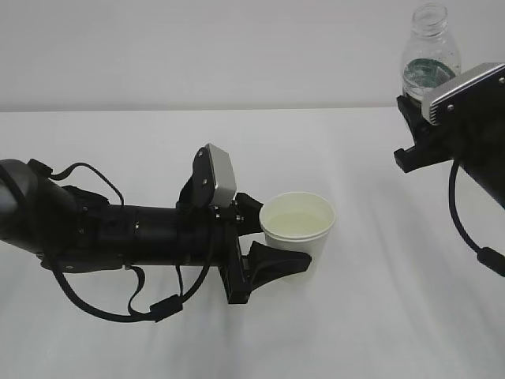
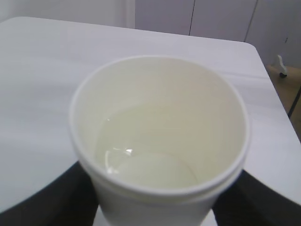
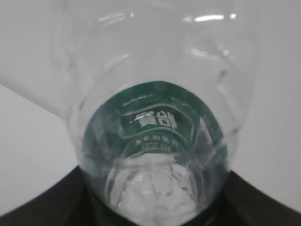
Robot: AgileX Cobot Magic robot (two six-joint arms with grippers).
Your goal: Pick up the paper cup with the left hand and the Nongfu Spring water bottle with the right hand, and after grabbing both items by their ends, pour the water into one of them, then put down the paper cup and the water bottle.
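The left hand (image 1: 272, 241) lay stretched low over the white counter (image 1: 379, 316), jaws clasping the paper cup (image 1: 297, 225) holding water (image 2: 146, 162); the right hand (image 1: 418, 130), raised at far right, gripped the upright Nongfu Spring water bottle (image 1: 431, 55)

The small white tapered paper cup (image 1: 297, 225) stands upright holding clear water (image 2: 146, 160), well apart from the raised, upright, capless clear ribbed plastic bottle (image 1: 430, 51) with its green label.
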